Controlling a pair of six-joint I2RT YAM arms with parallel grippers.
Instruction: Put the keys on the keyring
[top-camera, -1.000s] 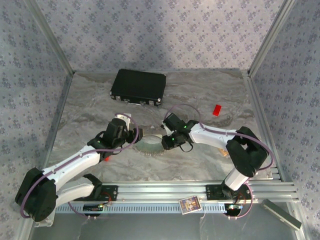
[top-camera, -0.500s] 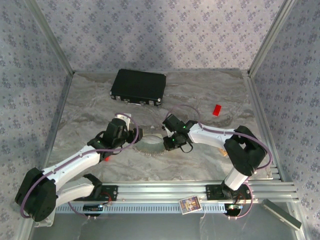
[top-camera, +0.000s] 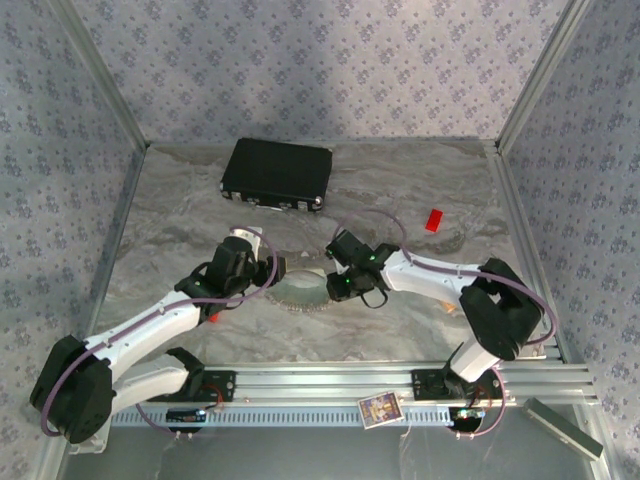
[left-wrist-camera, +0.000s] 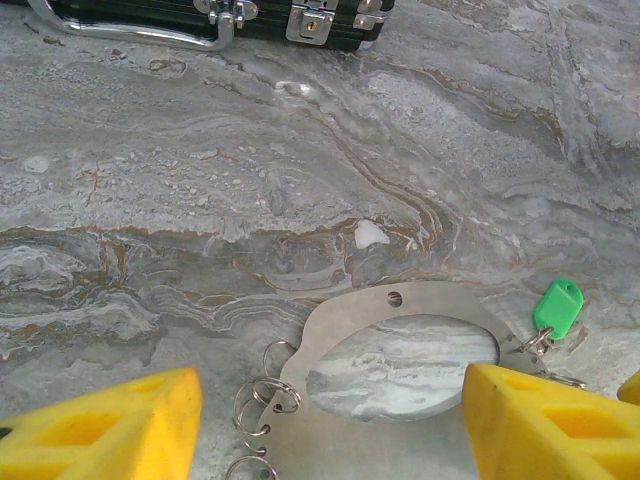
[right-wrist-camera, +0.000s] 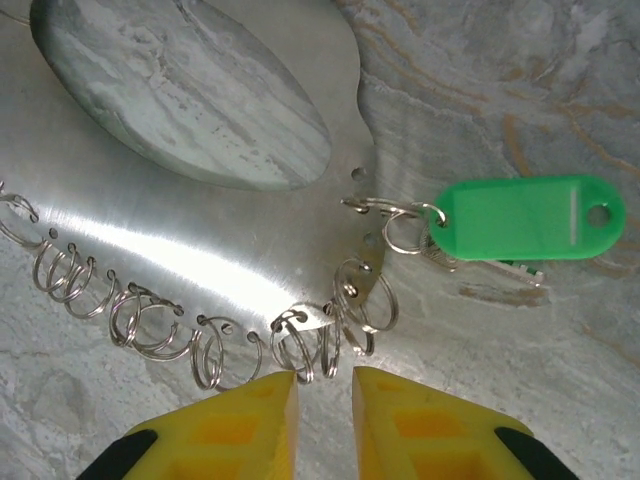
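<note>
Keyring lies between both grippers, its row of rings just ahead of the right fingertips

Keyring (top-camera: 300, 290): a flat silver plate with an oval cut-out, lying flat near the middle of the table (top-camera: 400, 180), a little toward the near edge. Its long axis runs roughly left to right between the two arms. A row of small split rings hangs along one long edge of the plate.

In the right wrist view, that ringed edge of the keyring (right-wrist-camera: 200, 230) faces the right gripper (right-wrist-camera: 325, 385). The nearest split rings sit just ahead of the fingertips. The yellow fingers (right-wrist-camera: 250, 420) stand nearly together, with a narrow gap and nothing visibly caught in it.

A green-tagged key (right-wrist-camera: 520, 220) lies ahead and to the right of that gap. It sits just beside the plate's corner, and its small ring appears hooked through a hole there. The tag's long axis runs crosswise to the fingers, pointing away from the plate.

In the left wrist view, the left gripper (left-wrist-camera: 330, 385) hangs over the keyring (left-wrist-camera: 330, 330). Its fingers (left-wrist-camera: 120, 420) are wide apart, one to each side of the plate, and grip nothing. The green-tagged key (left-wrist-camera: 557, 305) shows at the plate's far right end.

The right arm is judged nearer to both the ring row and the key, so the next fine move likely falls to it.
</note>
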